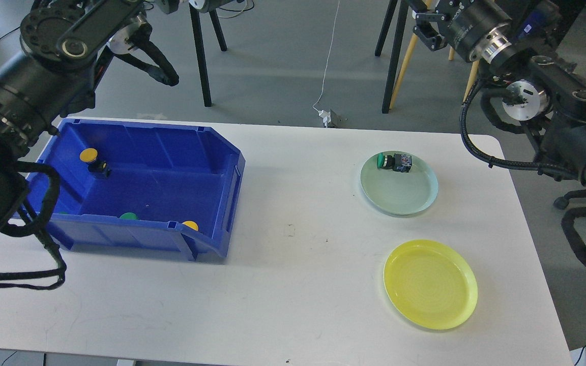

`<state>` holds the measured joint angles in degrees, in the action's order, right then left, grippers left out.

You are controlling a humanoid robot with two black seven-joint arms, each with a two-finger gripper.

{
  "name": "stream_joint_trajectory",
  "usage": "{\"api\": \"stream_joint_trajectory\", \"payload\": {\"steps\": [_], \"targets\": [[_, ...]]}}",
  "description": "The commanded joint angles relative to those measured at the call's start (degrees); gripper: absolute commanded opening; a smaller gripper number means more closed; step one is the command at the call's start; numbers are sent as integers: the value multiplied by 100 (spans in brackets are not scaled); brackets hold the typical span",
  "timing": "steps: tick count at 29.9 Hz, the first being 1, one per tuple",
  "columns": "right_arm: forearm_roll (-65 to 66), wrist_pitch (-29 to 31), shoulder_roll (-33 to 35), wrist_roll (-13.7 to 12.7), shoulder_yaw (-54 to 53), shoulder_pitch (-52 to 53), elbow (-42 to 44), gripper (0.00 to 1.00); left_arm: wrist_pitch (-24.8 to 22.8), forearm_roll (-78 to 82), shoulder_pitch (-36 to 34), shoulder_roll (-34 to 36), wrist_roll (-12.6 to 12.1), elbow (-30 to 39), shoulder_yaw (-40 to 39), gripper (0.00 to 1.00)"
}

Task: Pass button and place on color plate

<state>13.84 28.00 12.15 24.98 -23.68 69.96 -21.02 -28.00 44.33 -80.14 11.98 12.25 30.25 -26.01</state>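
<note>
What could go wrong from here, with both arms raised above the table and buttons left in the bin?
1. Both arms run off the top of the view, so the left gripper and any button in it don't show; a bad handover could go unseen.
2. The buttons under the blue bin's near wall, like the green-capped button, look awkward to reach.
3. The yellow plate lies near the table's edge; a nudge might shift it.

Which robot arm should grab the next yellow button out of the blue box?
Probably the left: the blue bin with the yellow button sits on its side of the table. The right arm is up by the table's back right corner, ready to receive it.
</note>
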Motion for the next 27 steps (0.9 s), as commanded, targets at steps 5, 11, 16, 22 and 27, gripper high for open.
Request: {"api": "stream_joint_trajectory", "payload": {"steps": [5,11,16,22,27], "targets": [[4,0,-178,7,-233,9,-517,90,0,-56,-54,-20,-3,-19,-71,30],[4,0,-205,7,-427,44,-763,90,0,-486,-63,-160,-12,-19,-54,30],[4,0,-231,7,-445,70,-851,90,0,-539,-151,-301,-38,-19,-54,30],[4,0,-319,7,-445,141,-860,90,0,-557,-274,-398,-47,-19,-54,30],[-4,0,-363,7,-453,167,-886,90,0,-557,-274,-459,-47,-37,-63,30]]}}
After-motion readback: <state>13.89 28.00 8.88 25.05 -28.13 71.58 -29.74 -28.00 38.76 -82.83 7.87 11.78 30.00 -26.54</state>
